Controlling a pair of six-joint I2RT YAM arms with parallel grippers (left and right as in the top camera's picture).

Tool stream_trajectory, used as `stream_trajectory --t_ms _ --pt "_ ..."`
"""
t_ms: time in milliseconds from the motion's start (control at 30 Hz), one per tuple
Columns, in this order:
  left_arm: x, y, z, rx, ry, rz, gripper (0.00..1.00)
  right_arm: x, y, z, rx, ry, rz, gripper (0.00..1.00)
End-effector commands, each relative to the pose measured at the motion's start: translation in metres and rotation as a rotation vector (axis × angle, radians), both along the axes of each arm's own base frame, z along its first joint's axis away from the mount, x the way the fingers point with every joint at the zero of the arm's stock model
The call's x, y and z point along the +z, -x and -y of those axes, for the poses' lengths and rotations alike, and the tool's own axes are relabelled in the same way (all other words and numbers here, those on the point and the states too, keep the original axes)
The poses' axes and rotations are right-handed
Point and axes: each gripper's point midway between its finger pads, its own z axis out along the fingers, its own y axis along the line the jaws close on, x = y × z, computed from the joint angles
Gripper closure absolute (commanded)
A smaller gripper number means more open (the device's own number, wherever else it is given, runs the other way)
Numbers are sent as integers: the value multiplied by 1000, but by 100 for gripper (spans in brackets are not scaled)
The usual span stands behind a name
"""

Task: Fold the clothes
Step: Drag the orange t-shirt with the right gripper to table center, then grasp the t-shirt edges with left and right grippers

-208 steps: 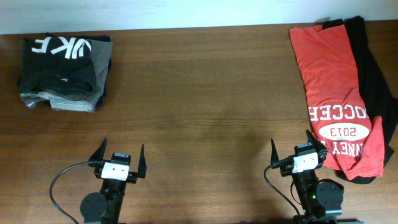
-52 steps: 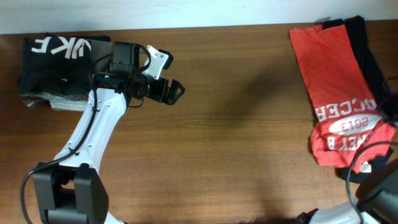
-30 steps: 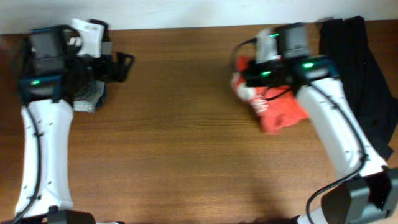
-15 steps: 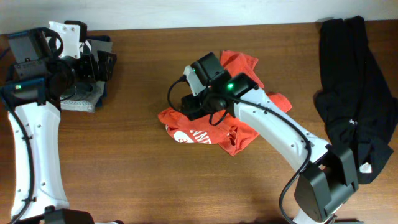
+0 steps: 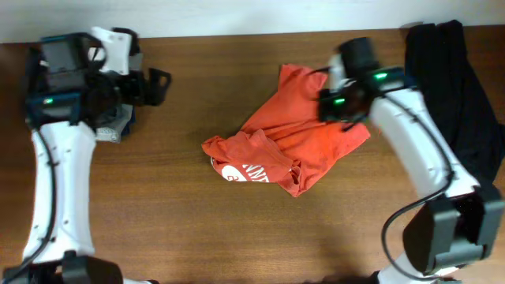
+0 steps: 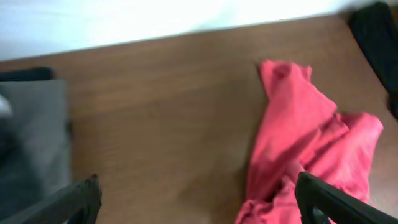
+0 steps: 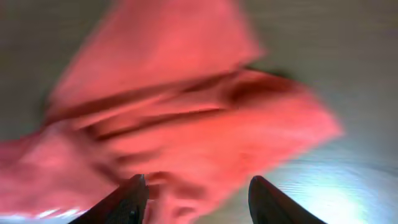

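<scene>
The orange-red T-shirt [image 5: 296,130] lies crumpled near the middle of the table [image 5: 181,229], not spread and with no fold made, so you should judge the folding as barely begun. Its white print shows only at the bunched near-left end, and the heap runs loosely from there up to a flatter point at the far side, so the long axis slants across the table rather than square to you. Your right gripper [image 5: 341,107] hangs over the shirt's right edge, and in the wrist view its fingers [image 7: 134,198] stand apart with cloth below them and nothing pinched between. Your left gripper [image 5: 155,85] is spread wide and empty, well apart from the shirt at the far left, just beside the folded stack [image 5: 110,126]; from there the shirt lies off to its right. The right arm is plainly the nearer, so flattening probably starts from that edge, with the left arm having to cross to the printed end. The black garment [image 5: 454,102] waits at the far right, apart from the shirt.
</scene>
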Motion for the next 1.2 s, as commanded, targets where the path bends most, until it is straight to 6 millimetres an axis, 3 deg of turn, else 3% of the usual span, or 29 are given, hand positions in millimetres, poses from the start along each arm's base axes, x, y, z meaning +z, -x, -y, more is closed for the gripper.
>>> stream_trajectory --t_ms 0,133,333,600,833,1167 --pt "-25 -7 28 -87 -11 -50 1 -12 1 55 -117 56 -49 43" --pt "-44 -8 49 -142 -36 -86 6 -37 14 87 -196 56 -134 43" --pt "-61 4 90 -289 -213 -80 6 -69 37 106 -251 38 -224 43" --pt "-66 35 164 -506 -291 -49 6 -99 36 100 -246 -13 -195 43" --pt "-78 77 231 -750 -352 -20 6 -119 32 94 -236 -48 -151 43" --pt "-112 95 259 -818 -434 -80 9 -141 26 93 -234 -57 -71 44"
